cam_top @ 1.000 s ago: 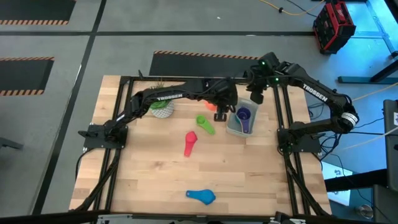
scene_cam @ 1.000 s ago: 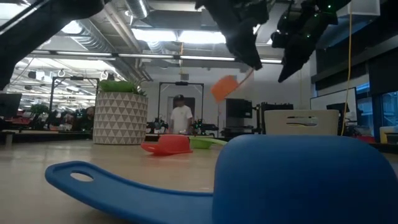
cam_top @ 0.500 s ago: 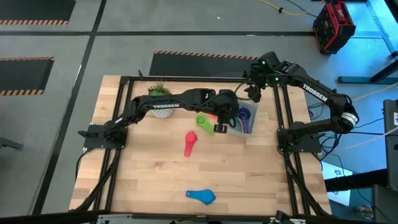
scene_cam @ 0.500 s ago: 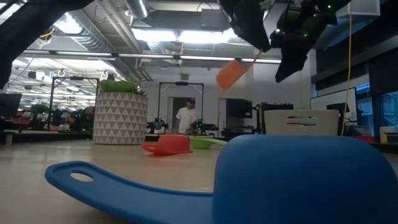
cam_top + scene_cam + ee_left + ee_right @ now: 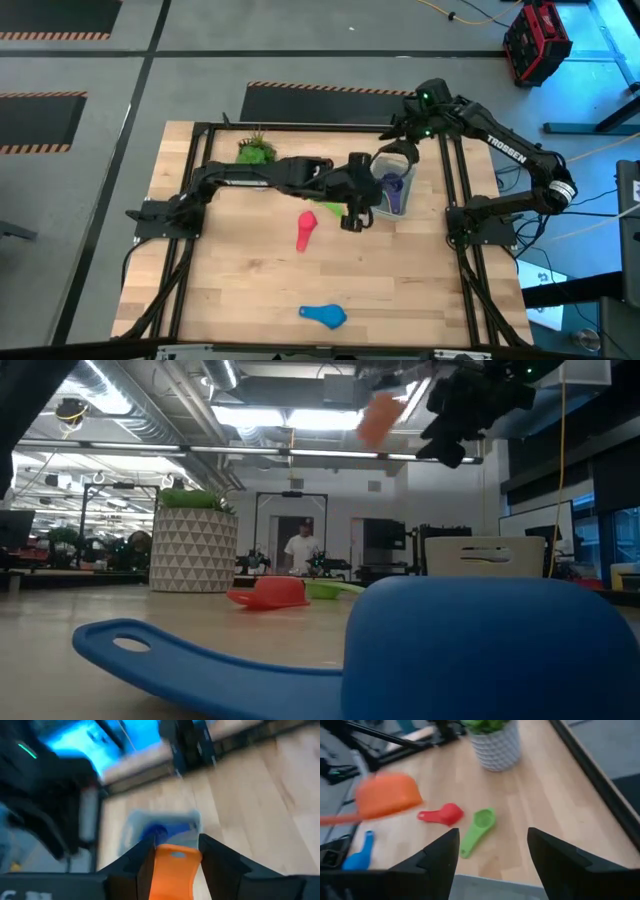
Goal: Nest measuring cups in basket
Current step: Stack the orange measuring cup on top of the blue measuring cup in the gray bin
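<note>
My left gripper [image 5: 352,212] is shut on the orange measuring cup [image 5: 380,416], high above the table beside the basket [image 5: 403,205]. The right wrist view also shows the orange cup [image 5: 387,795]. The pale basket has a purple cup [image 5: 392,184] lying in it. My right gripper [image 5: 394,155] hangs open over the basket's far end with nothing between its fingers. The red cup [image 5: 305,229], green cup [image 5: 478,830] and blue cup [image 5: 323,316] lie on the table; in the high view my left arm hides the green one. My left gripper pinches the orange cup's handle [image 5: 172,864] between its two fingers [image 5: 142,862]. The fingers slant downward toward the basket and lie along the handle. The cup is lifted clear of the table, with its bowl [image 5: 378,420] tilted and lower than the handle.
A white pot with a green plant [image 5: 256,152] stands at the table's far left. The blue cup [image 5: 400,650] fills the foreground of the low view. Black frame rails run along the table's left and right sides.
My left gripper has carried the orange cup up and toward the table's near edge, alongside the basket, and now covers the green cup in the high view. My right gripper has opened and its wrist has turned, staying over the basket's far end.
</note>
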Controlling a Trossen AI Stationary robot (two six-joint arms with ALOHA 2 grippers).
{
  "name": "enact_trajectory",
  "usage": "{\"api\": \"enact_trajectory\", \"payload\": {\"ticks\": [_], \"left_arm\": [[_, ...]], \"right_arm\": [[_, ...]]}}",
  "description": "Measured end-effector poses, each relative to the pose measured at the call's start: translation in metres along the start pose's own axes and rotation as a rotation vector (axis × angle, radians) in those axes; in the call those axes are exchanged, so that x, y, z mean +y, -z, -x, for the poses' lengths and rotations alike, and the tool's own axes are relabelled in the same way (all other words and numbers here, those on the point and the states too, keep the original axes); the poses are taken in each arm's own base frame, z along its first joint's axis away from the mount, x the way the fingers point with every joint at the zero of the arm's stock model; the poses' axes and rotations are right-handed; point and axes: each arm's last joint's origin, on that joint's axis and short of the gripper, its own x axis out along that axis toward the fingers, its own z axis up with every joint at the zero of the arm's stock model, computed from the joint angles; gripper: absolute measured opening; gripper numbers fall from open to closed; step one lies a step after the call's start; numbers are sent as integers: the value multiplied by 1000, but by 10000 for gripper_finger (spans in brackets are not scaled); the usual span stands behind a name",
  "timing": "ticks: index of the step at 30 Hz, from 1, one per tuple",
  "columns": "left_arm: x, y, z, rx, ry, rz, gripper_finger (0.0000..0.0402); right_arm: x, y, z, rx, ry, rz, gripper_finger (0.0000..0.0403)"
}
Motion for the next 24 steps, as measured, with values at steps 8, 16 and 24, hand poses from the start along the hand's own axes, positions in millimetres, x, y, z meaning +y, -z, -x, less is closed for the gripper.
{"api": "enact_trajectory", "payload": {"ticks": [8, 16, 24], "left_arm": [[-13, -19, 42, -69, -134, -5, 141], [-20, -28, 65, -108, -219, -15, 141], [-24, -30, 71, -98, -280, -40, 141]], "right_arm": [[7, -2, -23, -24, -280, 51, 240], [19, -4, -64, -8, -504, 89, 240], [34, -20, -95, -66, -573, 136, 239]]}}
